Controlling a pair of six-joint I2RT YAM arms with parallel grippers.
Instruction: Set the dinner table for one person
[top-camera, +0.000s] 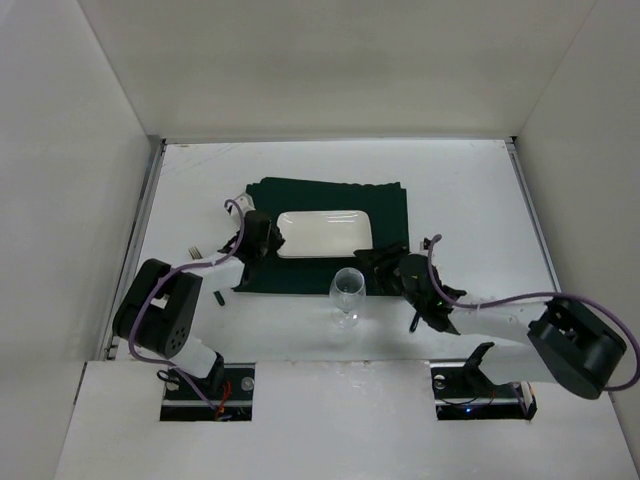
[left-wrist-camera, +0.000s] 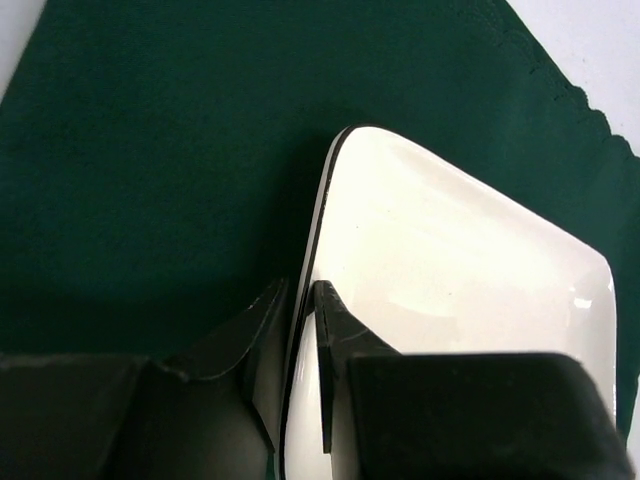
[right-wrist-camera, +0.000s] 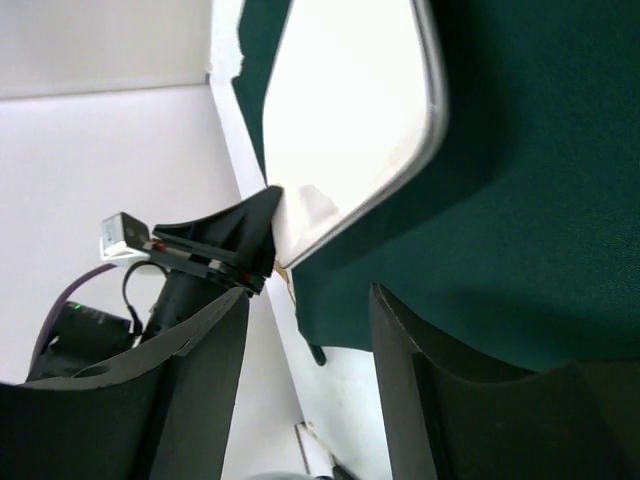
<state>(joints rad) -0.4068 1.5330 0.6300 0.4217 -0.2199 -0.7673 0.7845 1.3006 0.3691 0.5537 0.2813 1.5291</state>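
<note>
The dinner table (top-camera: 470, 200) is a white tabletop with a dark green placemat (top-camera: 385, 205) at its middle. A white rectangular plate (top-camera: 325, 232) lies on the placemat. My left gripper (top-camera: 268, 237) is at the plate's left end. In the left wrist view it (left-wrist-camera: 300, 300) is shut on the plate's rim (left-wrist-camera: 460, 270), one finger on each side. My right gripper (top-camera: 378, 260) is over the placemat's near right corner. In the right wrist view it (right-wrist-camera: 308, 300) is open and empty above the placemat's edge (right-wrist-camera: 520, 200), with the plate (right-wrist-camera: 345, 110) ahead.
An empty wine glass (top-camera: 347, 295) stands just in front of the placemat, between the two arms. A fork (top-camera: 196, 251) lies on the table to the left. A small dark object (top-camera: 218, 297) lies near the left arm. Metal rails (top-camera: 148, 215) run along the table's sides.
</note>
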